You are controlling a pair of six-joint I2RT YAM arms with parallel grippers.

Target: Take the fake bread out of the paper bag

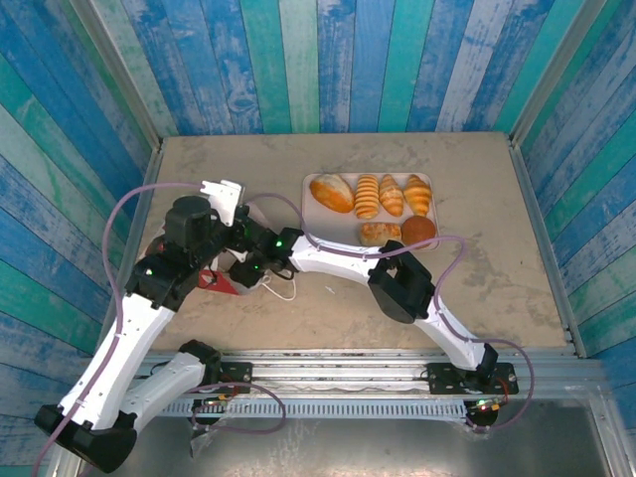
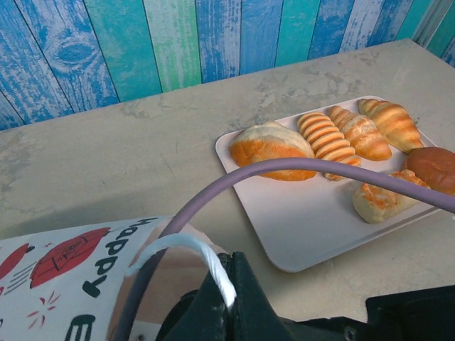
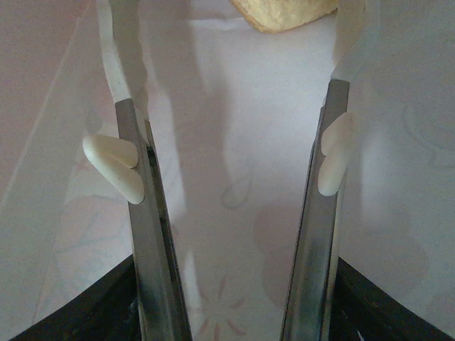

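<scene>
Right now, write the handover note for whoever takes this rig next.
Left tool: shut on the paper bag at its mouth, beside the string handle.
Right tool: open and empty, reaching inside the bag.
Done: six pieces of fake bread lie on the tray, right of the bag.
Left: one bread piece sits deeper in the bag, just past the right tool's tips. Close on it, draw it out and set it on the tray. Whether more lie behind it cannot be seen.
</scene>
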